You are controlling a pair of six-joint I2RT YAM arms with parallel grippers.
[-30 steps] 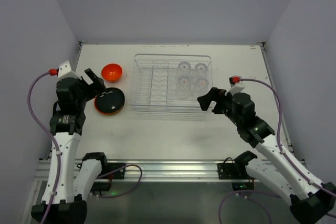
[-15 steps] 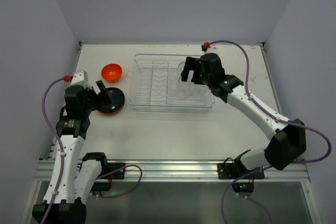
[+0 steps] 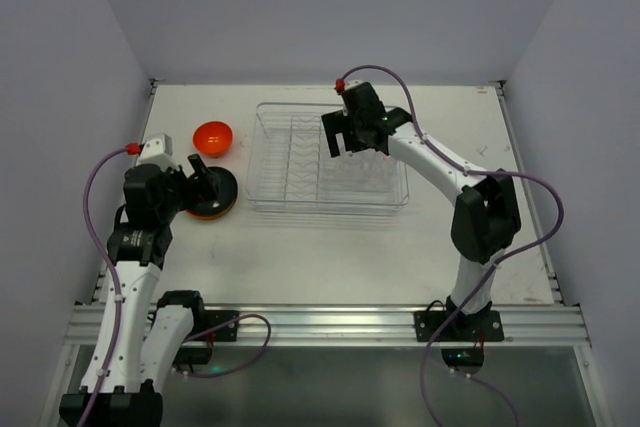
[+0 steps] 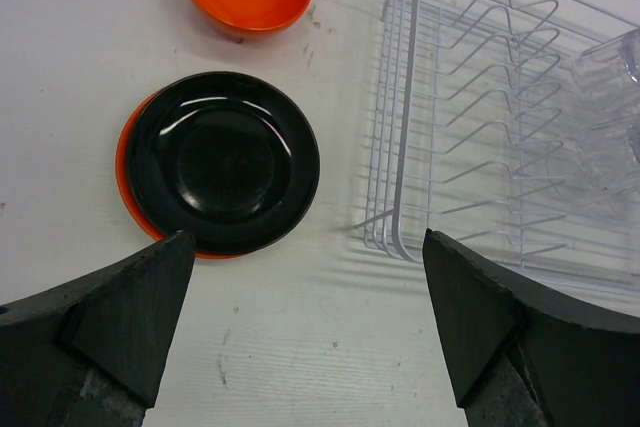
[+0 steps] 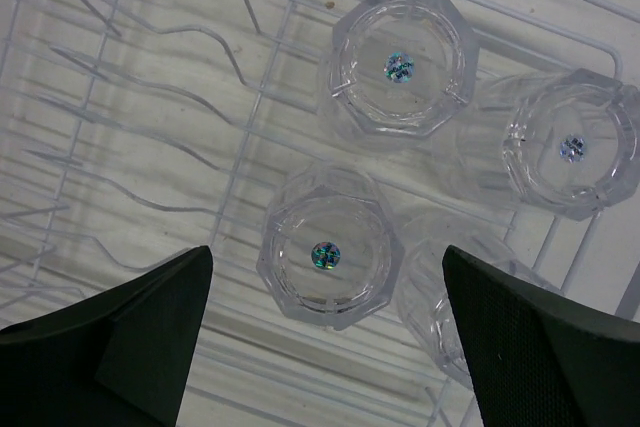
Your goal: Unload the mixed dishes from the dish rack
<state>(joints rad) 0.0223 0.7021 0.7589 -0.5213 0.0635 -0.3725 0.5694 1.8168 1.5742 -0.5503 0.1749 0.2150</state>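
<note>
Hovered right gripper (image 5: 327, 277), spread wide, above the dish rack (image 5: 60, 97) with one tumbler (image 5: 325, 242) centred between the fingers (image 5: 130, 337), seemingly lined up for a grasp. Held left gripper (image 4: 307, 242) agape and empty, black plate (image 4: 222, 160) just ahead of one fingertip, already unloaded.

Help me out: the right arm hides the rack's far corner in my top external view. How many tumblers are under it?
Observer: The right wrist view shows four tumblers, clustered together in the dish rack.
Operator: Is the right gripper holding one?
Observer: No. The right gripper is open, its fingers spread to either side of the nearest tumbler.
Operator: And the left side?
Observer: The left gripper is open and empty, beside the black plate, which lies on the red-orange plate.
</note>
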